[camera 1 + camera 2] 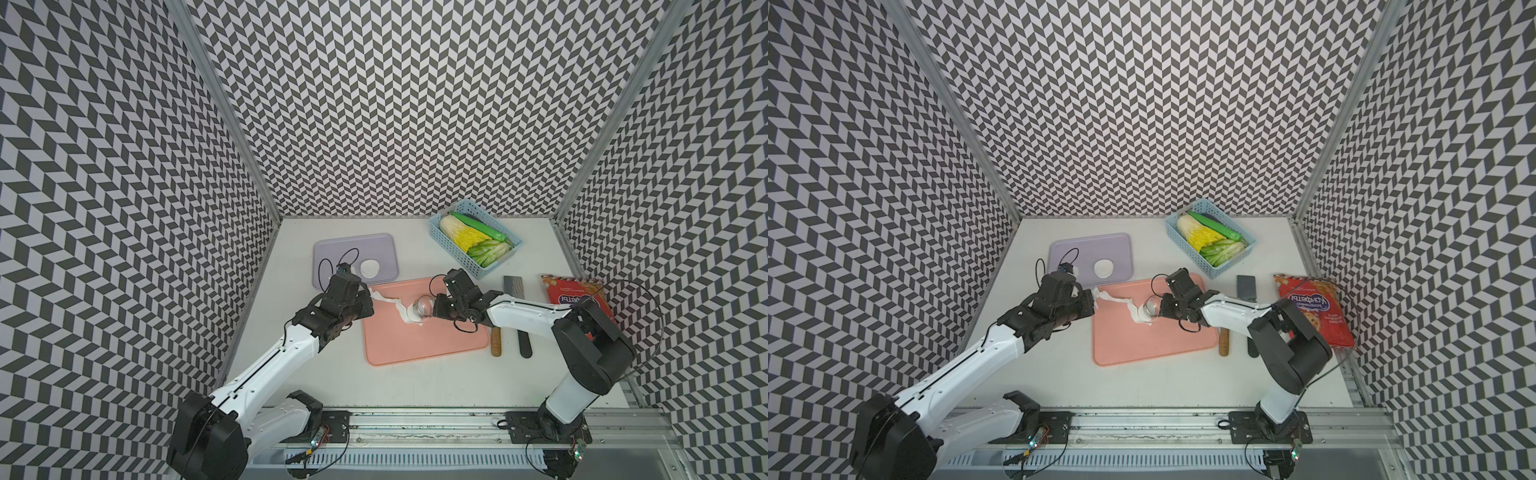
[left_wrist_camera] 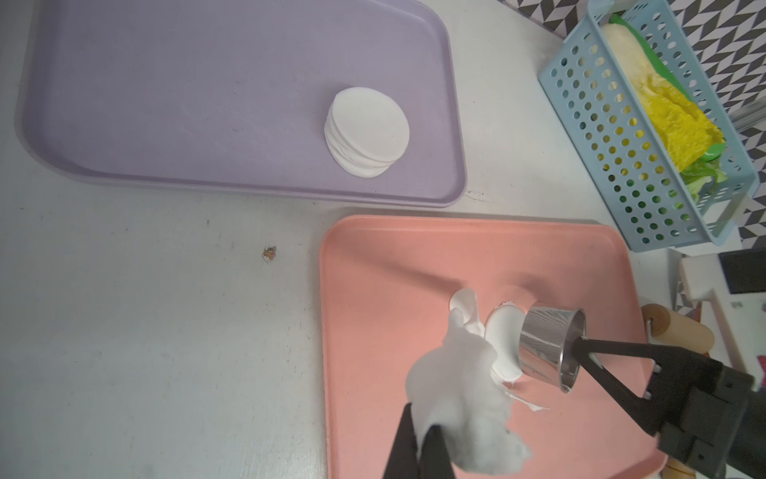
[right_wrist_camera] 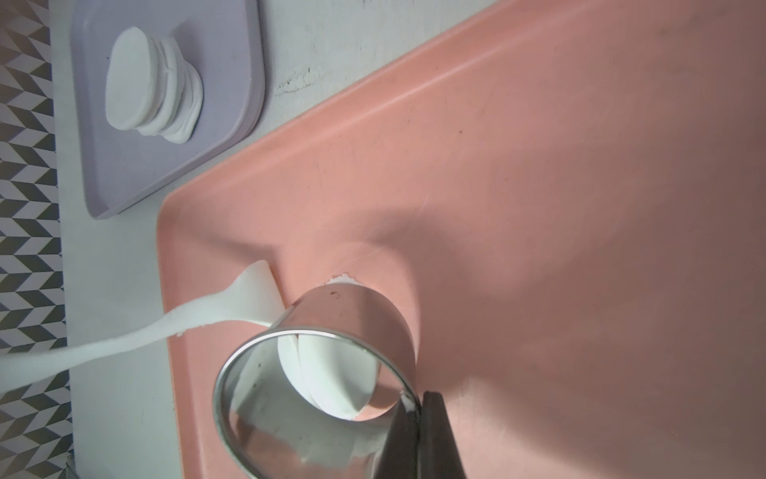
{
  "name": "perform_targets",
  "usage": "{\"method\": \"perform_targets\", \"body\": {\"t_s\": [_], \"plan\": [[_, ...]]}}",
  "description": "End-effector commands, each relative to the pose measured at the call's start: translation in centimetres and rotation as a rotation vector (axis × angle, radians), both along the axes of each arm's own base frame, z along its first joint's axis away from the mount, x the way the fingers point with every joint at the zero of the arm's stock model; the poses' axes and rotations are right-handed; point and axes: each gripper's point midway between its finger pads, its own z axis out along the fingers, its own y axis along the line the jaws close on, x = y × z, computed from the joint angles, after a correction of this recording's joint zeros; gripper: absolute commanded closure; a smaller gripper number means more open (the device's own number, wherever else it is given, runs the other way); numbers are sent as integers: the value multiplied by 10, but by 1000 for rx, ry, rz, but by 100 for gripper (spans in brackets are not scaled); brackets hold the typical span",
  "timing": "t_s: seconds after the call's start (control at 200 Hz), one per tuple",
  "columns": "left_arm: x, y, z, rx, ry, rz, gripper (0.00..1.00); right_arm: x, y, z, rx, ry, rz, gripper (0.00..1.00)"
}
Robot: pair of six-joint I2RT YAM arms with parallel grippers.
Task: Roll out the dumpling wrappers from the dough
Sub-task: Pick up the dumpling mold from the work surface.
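Left wrist: dough (image 2: 456,381) pinched in left claw (image 2: 420,433).

The metal ring cup (image 3: 331,315) is pinched at its rim by the right pincer (image 3: 419,408); stretched dough (image 3: 124,341) is beneath it.

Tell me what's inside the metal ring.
A round white wrapper shows at the far end of the ring. The ring's wall covers the wrapper's edges.
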Motion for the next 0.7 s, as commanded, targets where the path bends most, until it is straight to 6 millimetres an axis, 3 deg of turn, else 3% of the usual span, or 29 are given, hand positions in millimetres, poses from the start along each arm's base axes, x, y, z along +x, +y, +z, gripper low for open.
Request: {"method": "perform_targets", "body": {"t_s": [0.0, 0.325, 0.596, 0.696], "plan": [[-15, -4, 9, -52, 9, -35, 100, -1, -13, -2, -23, 3, -33, 100], [-43, -21, 45, -173, -8, -146, 100, 2, -16, 1, -20, -6, -44, 100], [-54, -23, 102, -244, -99, -179, 100, 3, -16, 2, -21, -13, -48, 100], [-55, -26, 115, -258, -113, -192, 100, 3, -16, 1, -23, -10, -46, 100]]}}
